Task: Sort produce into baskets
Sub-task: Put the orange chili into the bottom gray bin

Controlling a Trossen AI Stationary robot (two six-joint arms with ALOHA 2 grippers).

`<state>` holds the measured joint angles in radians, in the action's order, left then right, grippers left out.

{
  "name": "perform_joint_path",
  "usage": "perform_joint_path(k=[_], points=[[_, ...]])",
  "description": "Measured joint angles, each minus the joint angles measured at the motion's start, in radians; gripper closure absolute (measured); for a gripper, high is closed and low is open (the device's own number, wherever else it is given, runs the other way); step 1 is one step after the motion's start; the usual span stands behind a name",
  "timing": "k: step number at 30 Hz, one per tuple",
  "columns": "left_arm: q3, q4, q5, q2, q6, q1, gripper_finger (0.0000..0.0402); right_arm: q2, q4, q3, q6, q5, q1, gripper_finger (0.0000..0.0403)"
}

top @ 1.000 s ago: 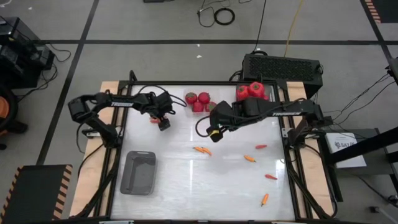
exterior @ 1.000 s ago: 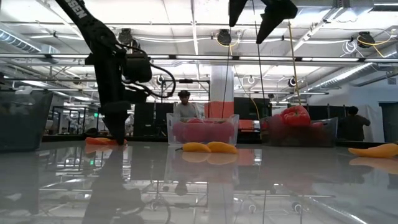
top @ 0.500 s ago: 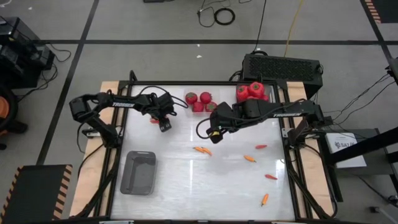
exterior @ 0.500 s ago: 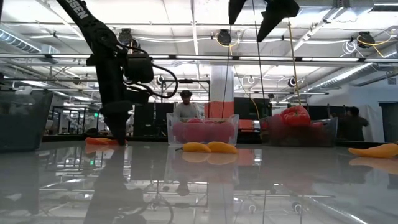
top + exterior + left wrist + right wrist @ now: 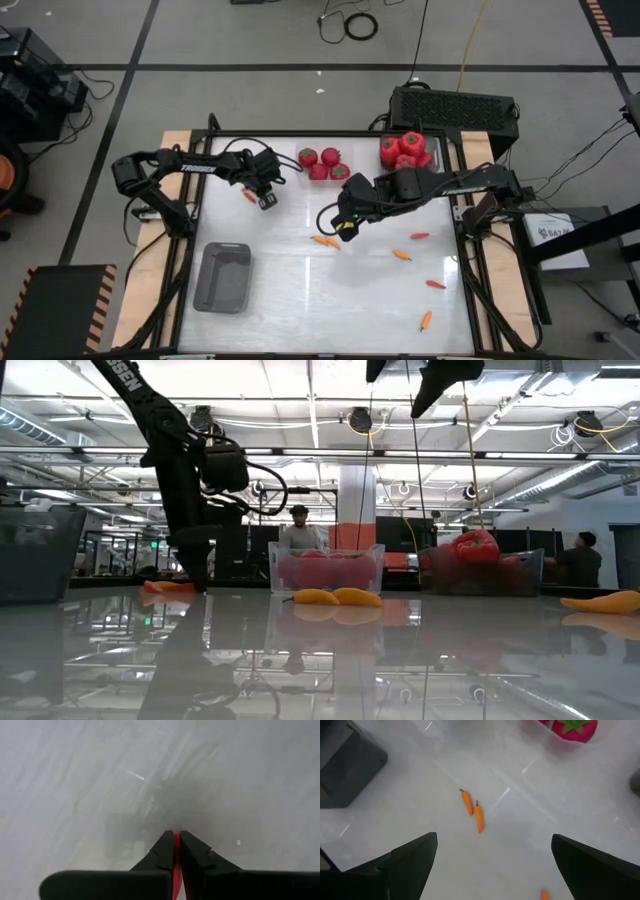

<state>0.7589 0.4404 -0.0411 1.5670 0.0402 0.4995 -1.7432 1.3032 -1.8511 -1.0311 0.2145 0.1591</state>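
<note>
Red pepper (image 5: 176, 865) sits pinched in my left claw (image 5: 176, 842), while my right claw (image 5: 343, 225) hangs wide open above two orange peppers (image 5: 472, 810).

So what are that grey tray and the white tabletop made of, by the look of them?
The grey tray looks like moulded plastic: matte, one colour, rounded corners, low walls. The tabletop seems a smooth, glossy white board, perhaps laminate or coated; the low view shows the orange peppers mirrored in it.
</note>
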Motion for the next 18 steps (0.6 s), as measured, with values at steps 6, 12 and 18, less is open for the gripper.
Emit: perform_joint_path(k=[6,12,18], points=[[0.068,0.091,-0.010,-0.057,-0.001,-0.002,0.0382,-0.003,-0.002,0.000,-0.022,-0.001,0.045,0.0019],[0.158,0.243,0.020,-0.169,-0.027,-0.040,0.0381,-0.024,-0.051,0.021,-0.033,-0.001,0.066,0.0019],[0.223,0.396,0.097,-0.323,-0.197,-0.128,0.0381,-0.027,-0.199,0.135,0.006,-0.007,0.078,0.0019]])
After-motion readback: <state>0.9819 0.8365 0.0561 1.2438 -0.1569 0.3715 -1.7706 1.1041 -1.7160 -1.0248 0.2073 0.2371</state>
